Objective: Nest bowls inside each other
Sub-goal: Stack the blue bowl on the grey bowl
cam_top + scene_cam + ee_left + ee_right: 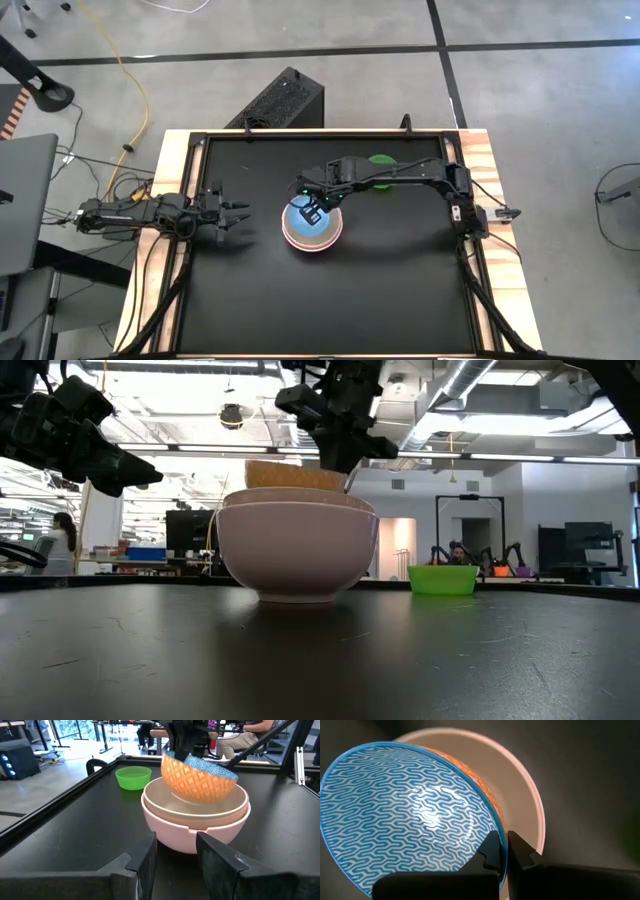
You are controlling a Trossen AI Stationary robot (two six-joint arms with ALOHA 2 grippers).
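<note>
A pink bowl (pixel 192 832) stands on the black table with a pale beige bowl (pixel 200 807) nested in it. Over them hangs a smaller bowl (pixel 200 780), blue-patterned inside (pixel 405 815) and orange outside, with my right gripper (pixel 506 851) shut on it. Its underside dips into the beige bowl's mouth; whether the two touch I cannot tell. A small green bowl (pixel 382 160) rests on its base toward the far edge, partly under my right arm. My left gripper (pixel 175 860) waits open at the table's left, pointing level at the stack. My right gripper pinches the blue bowl's rim (pixel 500 837) on its far side, one finger inside the bowl and one against the orange outer wall. The fingers come steeply from above, pointing down. The bowl hangs tilted, its held side highest, its base low in the beige bowl's mouth.
A raised black frame (pixel 300 136) runs round the dark table top. Open table surface lies near, left and right of the stack. A black box (pixel 285 100) stands on the floor beyond the far edge. People sit in the room beyond the table.
</note>
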